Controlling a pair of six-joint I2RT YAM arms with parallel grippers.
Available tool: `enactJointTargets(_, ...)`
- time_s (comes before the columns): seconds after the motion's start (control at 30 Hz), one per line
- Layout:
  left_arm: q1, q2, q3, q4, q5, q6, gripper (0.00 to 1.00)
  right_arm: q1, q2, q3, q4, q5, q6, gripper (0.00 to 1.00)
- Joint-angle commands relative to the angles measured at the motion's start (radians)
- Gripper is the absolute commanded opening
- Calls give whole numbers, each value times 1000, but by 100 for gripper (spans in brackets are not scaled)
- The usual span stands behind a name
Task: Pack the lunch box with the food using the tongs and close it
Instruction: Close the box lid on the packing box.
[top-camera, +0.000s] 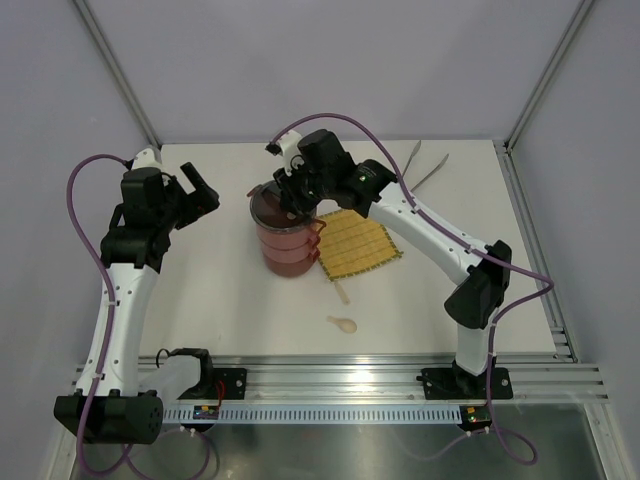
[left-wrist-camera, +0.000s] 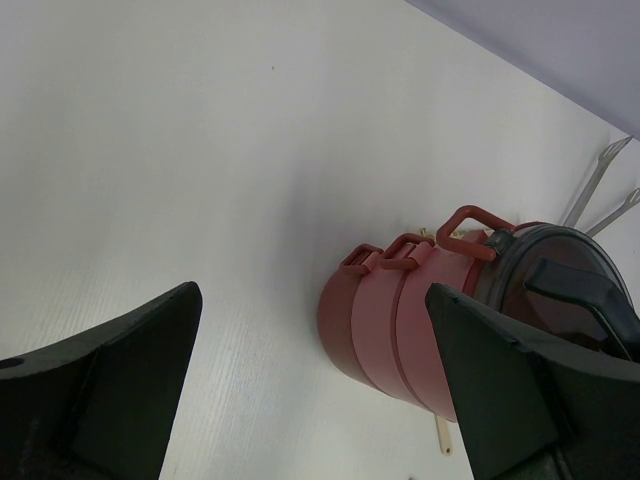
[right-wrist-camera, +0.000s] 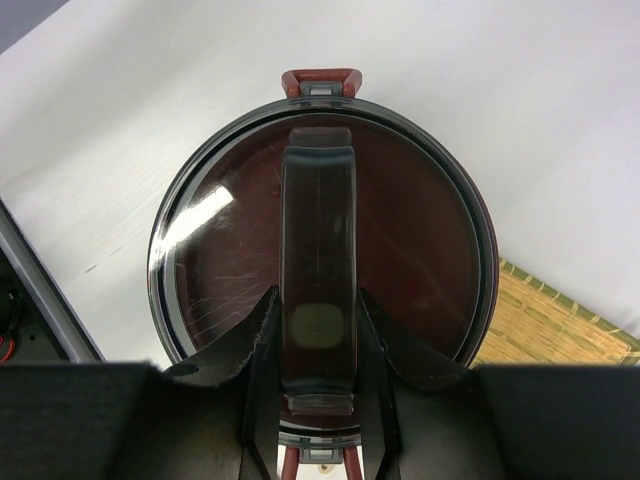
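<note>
**Top and wrist views, near to far.** A spoon lies nearest on the surface. Beyond it, a yellow mat lies flat, just right of the lunch box.

The lunch box stands upright near the middle of the surface. Its three red tiers are stacked on a vertical axis, with the side clips facing near-right toward the mat. A grey lid sits on top, and the long axis of its handle runs from one red clip to the opposite one.

The right end effector comes from above, its fingers clenched on the handle's two long sides. The left end effector is released, jaws wide, hanging well left of the box.

Farthest, at far right, the tongs lie flat. Their long axis runs near to far, with the spread tips pointing far.
</note>
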Motion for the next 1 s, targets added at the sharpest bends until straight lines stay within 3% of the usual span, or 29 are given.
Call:
enactJointTargets(0.0, 8, -19, 13, 22, -9, 8, 99, -33, -35, -71, -40, 71, 47, 0)
enactJointTargets(0.5, 6, -20, 8, 30, 10, 8, 99, -31, 75, -102, -74, 33, 86, 0)
enactJointTargets(0.97, 6, -12, 19, 30, 8, 10, 99, -19, -37, -18, -83, 162, 71, 0)
